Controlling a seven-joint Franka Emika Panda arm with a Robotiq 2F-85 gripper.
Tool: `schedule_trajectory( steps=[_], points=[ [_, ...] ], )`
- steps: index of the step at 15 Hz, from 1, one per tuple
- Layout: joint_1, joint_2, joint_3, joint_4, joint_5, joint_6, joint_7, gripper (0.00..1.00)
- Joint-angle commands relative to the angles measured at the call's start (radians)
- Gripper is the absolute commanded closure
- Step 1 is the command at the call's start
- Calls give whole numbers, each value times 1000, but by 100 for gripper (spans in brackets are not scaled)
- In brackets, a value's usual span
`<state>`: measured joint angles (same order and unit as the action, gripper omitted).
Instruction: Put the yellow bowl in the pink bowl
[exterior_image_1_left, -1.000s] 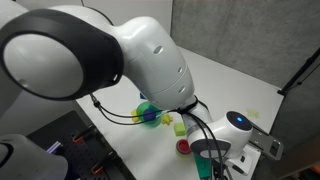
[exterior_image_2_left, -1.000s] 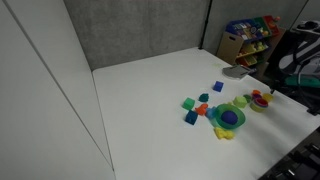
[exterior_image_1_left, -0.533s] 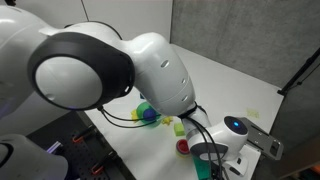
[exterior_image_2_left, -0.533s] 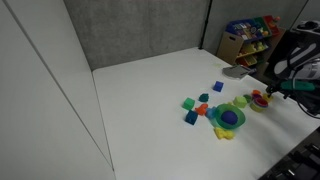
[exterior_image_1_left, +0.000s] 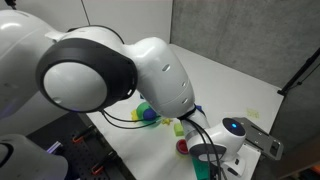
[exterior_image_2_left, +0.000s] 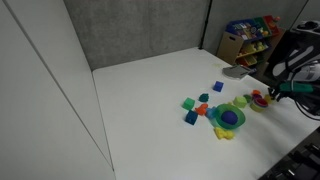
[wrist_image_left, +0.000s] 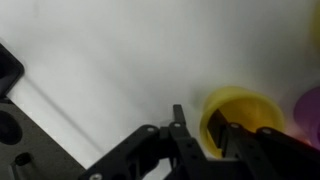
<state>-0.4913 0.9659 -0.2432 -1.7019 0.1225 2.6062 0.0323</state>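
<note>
In the wrist view the yellow bowl (wrist_image_left: 248, 108) sits on the white table at the lower right. My gripper (wrist_image_left: 198, 113) straddles the bowl's near rim, one finger (wrist_image_left: 178, 112) outside the wall and the other inside the bowl, with the jaws drawn close on the wall. The pink bowl (exterior_image_1_left: 183, 147) shows as a small red-pink bowl beside the wrist in an exterior view, and as a red spot (exterior_image_2_left: 259, 99) right by the gripper (exterior_image_2_left: 268, 93) in an exterior view. The bowl rests on the table.
A purple bowl's edge (wrist_image_left: 313, 112) lies just right of the yellow bowl. A green bowl (exterior_image_2_left: 240, 101), a blue ball in a green bowl (exterior_image_2_left: 229, 118) and several small blocks (exterior_image_2_left: 190, 104) lie nearby. A toy shelf (exterior_image_2_left: 248, 38) stands at the back. The table edge (exterior_image_2_left: 285, 150) is close.
The arm's large link near the camera has shifted a little. The gripper stays by the bowls and no toy has moved.
</note>
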Motion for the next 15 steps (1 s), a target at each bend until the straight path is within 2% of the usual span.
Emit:
schedule_trajectory(
  steps=[1,3,4,9,15],
  points=[
    [-8,-51,7,-35,18,4,-9,96],
    [-10,-99,8,-76,24,10,-15,99],
    [-10,-119,9,-88,26,8,-16,95],
    [11,-252,13,-229,18,30,-34,95],
    [42,-326,49,-346,24,59,-52,95]
  ],
)
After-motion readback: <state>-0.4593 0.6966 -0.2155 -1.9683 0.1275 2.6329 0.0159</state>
